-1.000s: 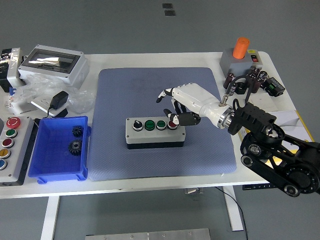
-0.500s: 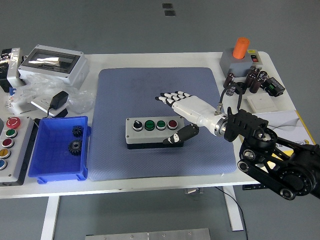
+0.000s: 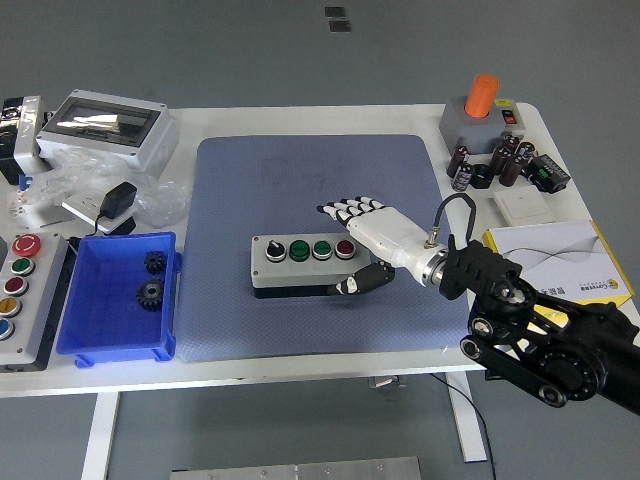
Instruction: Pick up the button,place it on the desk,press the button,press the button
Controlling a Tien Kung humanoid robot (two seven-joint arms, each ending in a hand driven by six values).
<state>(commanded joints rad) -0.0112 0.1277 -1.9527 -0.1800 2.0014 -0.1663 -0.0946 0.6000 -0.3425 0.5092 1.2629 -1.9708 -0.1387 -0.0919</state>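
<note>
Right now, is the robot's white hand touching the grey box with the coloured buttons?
Cannot tell. In the head view the right hand is at the button box's right end, with its thumb at the lower right corner, but no gap or contact shows plainly.

A lab workbench: control boxes (image 3: 20,283), gears bin (image 3: 118,296), capacitors (image 3: 487,163).

Blue bin (image 3: 75,300) holding two black gears (image 3: 151,278), grey enclosure with clear lid (image 3: 107,124), black power adapter (image 3: 120,200), orange-capped grey box (image 3: 478,118), blue mat (image 3: 270,170), white table (image 3: 300,372)
</note>
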